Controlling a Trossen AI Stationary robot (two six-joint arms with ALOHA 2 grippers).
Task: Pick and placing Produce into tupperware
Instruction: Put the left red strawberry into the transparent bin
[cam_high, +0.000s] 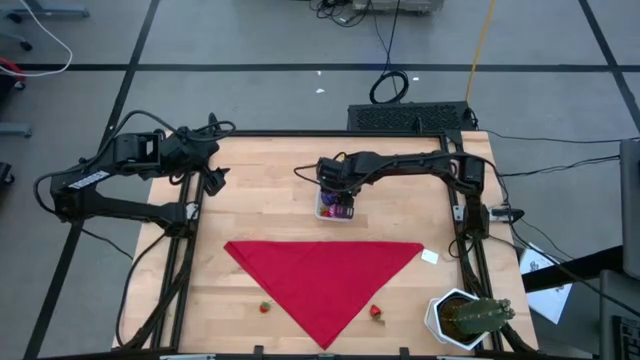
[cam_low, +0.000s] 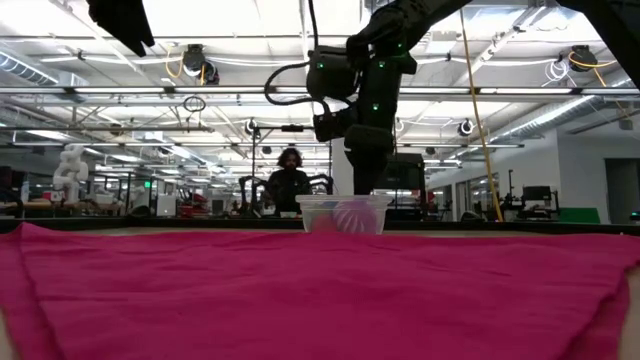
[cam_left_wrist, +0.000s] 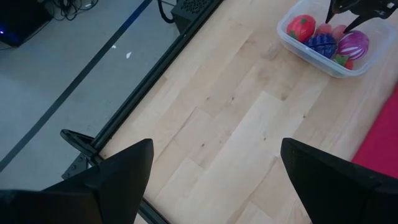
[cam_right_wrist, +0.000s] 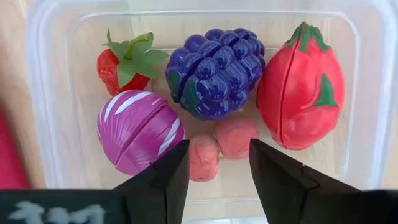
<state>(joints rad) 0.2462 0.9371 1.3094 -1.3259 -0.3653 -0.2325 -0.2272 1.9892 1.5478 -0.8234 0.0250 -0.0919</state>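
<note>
The clear tupperware (cam_high: 335, 206) (cam_right_wrist: 50, 93) stands on the wooden table just beyond the red cloth. Inside lie a small strawberry (cam_right_wrist: 118, 65), a purple grape cluster (cam_right_wrist: 214, 71), a red fruit with green tips (cam_right_wrist: 301, 87), a magenta striped ball (cam_right_wrist: 137, 127) and two pinkish pieces (cam_right_wrist: 235, 137). My right gripper (cam_right_wrist: 219, 165) (cam_low: 365, 185) hangs over the tub pointing down, its fingers a little apart above the pinkish pieces. My left gripper (cam_left_wrist: 214, 168) (cam_high: 213, 180) waits open, raised over the table's far left corner.
A red triangular cloth (cam_high: 325, 275) covers the table's near middle. Two small red strawberries (cam_high: 265, 307) (cam_high: 376, 312) lie beside its near point. A potted green cactus (cam_high: 465, 318) stands at the near right corner, a white tag (cam_high: 430, 256) by the cloth's right tip.
</note>
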